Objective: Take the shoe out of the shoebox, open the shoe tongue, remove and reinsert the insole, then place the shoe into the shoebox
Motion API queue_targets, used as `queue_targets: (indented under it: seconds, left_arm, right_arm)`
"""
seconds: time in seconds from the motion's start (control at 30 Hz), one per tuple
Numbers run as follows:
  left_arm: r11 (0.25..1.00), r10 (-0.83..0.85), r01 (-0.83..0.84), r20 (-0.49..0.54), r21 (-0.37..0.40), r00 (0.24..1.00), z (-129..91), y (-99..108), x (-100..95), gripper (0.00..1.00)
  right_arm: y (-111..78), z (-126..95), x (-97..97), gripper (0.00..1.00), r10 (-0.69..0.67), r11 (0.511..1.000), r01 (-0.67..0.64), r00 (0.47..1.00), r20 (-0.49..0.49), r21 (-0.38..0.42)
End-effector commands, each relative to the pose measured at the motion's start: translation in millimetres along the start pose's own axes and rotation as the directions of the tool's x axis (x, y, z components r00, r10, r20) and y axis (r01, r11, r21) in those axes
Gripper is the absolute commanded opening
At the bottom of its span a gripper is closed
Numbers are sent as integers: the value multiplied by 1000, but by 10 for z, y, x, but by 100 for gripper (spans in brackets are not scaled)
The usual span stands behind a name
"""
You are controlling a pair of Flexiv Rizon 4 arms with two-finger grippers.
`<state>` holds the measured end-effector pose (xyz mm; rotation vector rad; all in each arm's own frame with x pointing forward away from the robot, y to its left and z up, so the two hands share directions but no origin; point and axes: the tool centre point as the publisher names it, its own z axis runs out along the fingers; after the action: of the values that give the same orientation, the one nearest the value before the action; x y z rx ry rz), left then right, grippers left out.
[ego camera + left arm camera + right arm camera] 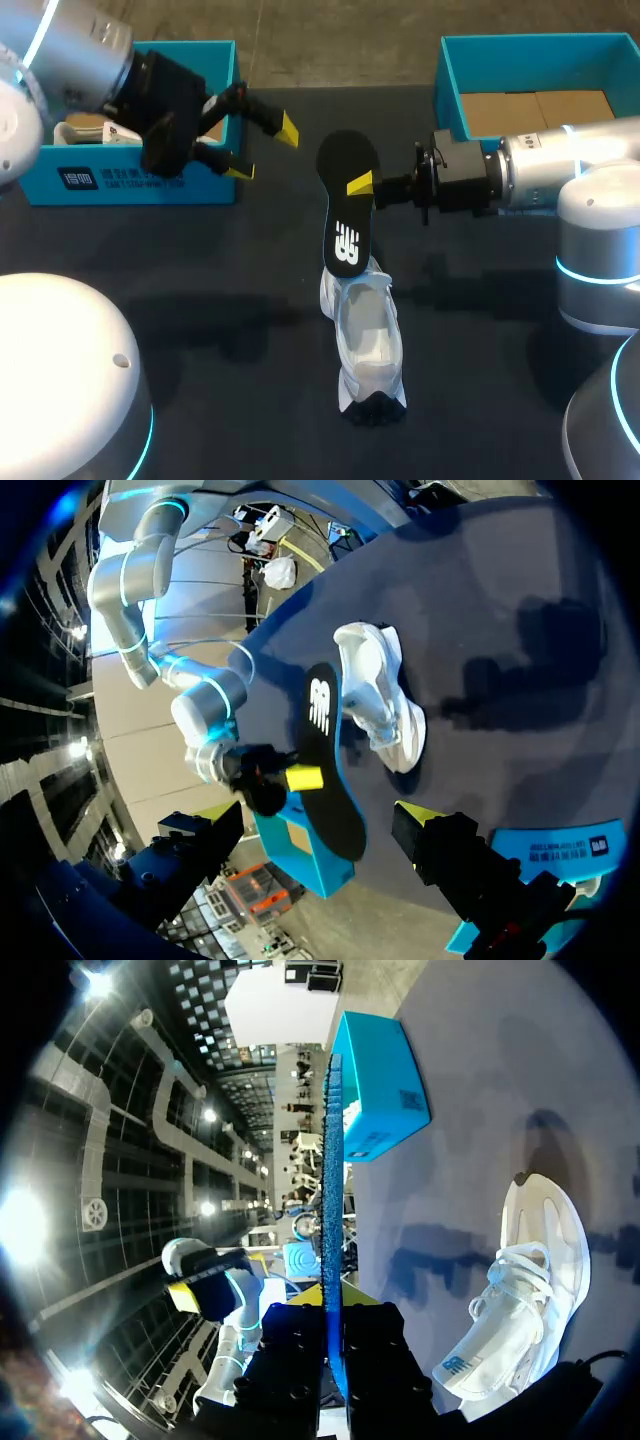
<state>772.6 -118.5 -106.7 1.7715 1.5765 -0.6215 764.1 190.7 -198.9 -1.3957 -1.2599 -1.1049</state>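
The head view looks steeply down on the surface (230,400) from behind; both wrist views (facing each other) share the shoe (365,340).

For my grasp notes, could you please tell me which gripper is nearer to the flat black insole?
Right. The right gripper is shut on the flat black insole; the left gripper hangs open, apart from it, by the blue shoebox.

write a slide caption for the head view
Right gripper shut on the black insole near the white shoe on the table; left gripper open beside a blue shoebox.
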Motion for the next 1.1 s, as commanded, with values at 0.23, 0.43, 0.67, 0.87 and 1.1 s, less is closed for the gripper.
queue_targets:
  seconds: [0.23,0.43,0.67,0.87,1.1]
  left_arm:
    - [989,-29,82,-373,127,927,134,646,-297,100]
    - [980,-41,129,-478,153,878,291,764,-442,100]
    - [970,-54,177,-560,167,827,463,869,-535,100]
    - [956,-53,226,-644,189,763,573,993,-562,100]
    - [957,-29,219,-689,191,724,611,1055,-605,100]
  right_arm:
    - [0,17,5,0,1,1000,-1,1000,4,-1]
    - [0,17,5,0,1,1000,-1,1000,4,-1]
    - [0,17,5,0,1,1000,-1,1000,4,-1]
    - [0,17,5,0,1,1000,-1,1000,4,-1]
    - [0,17,5,0,1,1000,-1,1000,4,-1]
